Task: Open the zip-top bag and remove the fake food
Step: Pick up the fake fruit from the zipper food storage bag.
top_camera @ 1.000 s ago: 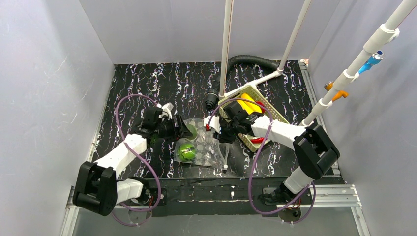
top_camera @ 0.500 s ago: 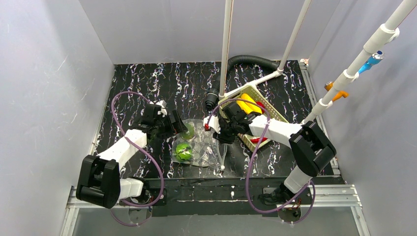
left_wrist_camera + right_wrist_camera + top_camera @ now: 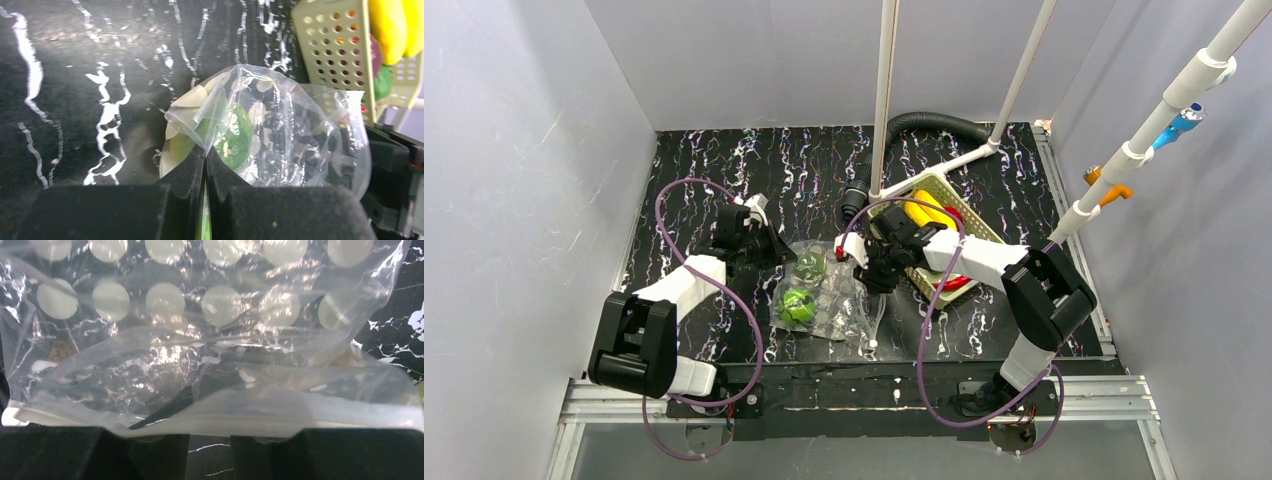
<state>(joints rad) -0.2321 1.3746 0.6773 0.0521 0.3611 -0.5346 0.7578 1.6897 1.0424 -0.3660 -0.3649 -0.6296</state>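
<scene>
L gripper (image 3: 206, 150) clenched on left edge of clear white-dotted zip-top plastic bag (image 3: 829, 295) | R gripper (image 3: 871, 272) at bag's right rim, tips hidden by film, grip can't tell | bag on table btw both grippers | round green toy pieces (image 3: 799, 305) inside | pale green slotted plastic basket (image 3: 325, 50) just right of bag, yellow toy (image 3: 387, 25) in it

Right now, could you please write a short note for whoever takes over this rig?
Left gripper: fingers shut on the zip-top bag at its left edge.
Right gripper: at the bag's right edge, narrow gap between the fingers; grip unclear.
Done: a yellow banana and a red piece lie in the basket.
Left: two green pieces are inside the bag. I cannot tell whether its mouth is open; part it and lift them out.
</scene>
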